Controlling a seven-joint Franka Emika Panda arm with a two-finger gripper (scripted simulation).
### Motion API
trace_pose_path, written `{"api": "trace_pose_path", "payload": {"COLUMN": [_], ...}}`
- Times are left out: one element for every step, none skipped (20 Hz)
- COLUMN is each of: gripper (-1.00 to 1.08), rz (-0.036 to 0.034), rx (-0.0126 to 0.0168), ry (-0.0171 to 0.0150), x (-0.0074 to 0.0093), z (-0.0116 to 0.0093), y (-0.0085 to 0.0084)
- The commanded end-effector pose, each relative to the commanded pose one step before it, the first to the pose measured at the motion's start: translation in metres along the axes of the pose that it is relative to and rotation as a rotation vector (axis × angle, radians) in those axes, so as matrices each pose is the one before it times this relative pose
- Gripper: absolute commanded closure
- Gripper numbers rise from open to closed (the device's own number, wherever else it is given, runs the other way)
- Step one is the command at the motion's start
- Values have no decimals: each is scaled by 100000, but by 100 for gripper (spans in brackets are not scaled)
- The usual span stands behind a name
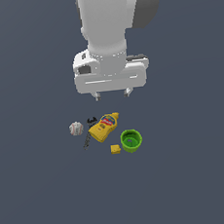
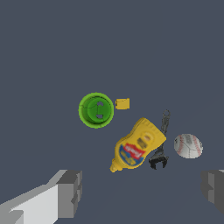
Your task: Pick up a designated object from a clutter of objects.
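Gripper hangs above the clutter, fingers spread wide and empty. In the exterior view the baseball lies at nine o'clock of the mustard bottle, a dark tool between them; cup and block sit toward five o'clock.

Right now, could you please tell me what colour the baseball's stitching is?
Red, on the white baseball; the wrist view shows it best.

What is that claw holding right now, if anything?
Nothing. The gripper hangs open above the baseball and the other items, touching none.
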State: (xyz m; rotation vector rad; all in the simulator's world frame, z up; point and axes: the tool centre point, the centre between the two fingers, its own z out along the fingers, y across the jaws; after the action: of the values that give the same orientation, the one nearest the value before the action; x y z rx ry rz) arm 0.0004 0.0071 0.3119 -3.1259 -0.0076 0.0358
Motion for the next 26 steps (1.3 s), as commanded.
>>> {"api": "trace_pose_path", "payload": {"gripper": [-92, -92, -92, -92, -92, -92, -92, -92, -92, -92, -92, -92, -92, -92, -92, -92, -92, -92, -92, -92, -92, -92, -92, -92, -92, -92], "rz": [0, -119, -325, -544, -756, -970, -1162, -1052, -835, -616, -391, -153, 102, 280, 328, 373, 476, 605, 739, 871, 992, 1104, 1218, 1339, 1463, 1601], "rx": [0, -39, -102, -170, -235, -299, -355, -318, -249, -182, -114, -43, 31, 79, 84, 88, 108, 136, 165, 190, 210, 225, 237, 247, 255, 262], "ry": [0, -59, -165, -275, -382, -487, -579, -516, -402, -287, -172, -57, 55, 105, 68, 30, 25, 41, 63, 82, 97, 108, 116, 125, 138, 154], "x": [0, -9, -30, -47, -66, -83, -99, -88, -69, -49, -31, -12, 7, 23, 24, 26, 32, 39, 47, 53, 58, 60, 62, 62, 62, 60], "z": [0, 17, 47, 78, 106, 131, 148, 122, 85, 50, 18, -7, -18, 12, 85, 159, 217, 264, 307, 350, 392, 434, 480, 527, 571, 616], "y": [1, -14, -24, -46, -65, -86, -108, -103, -88, -73, -53, -28, 9, 48, 95, 139, 187, 232, 274, 319, 362, 403, 448, 496, 542, 594]}}
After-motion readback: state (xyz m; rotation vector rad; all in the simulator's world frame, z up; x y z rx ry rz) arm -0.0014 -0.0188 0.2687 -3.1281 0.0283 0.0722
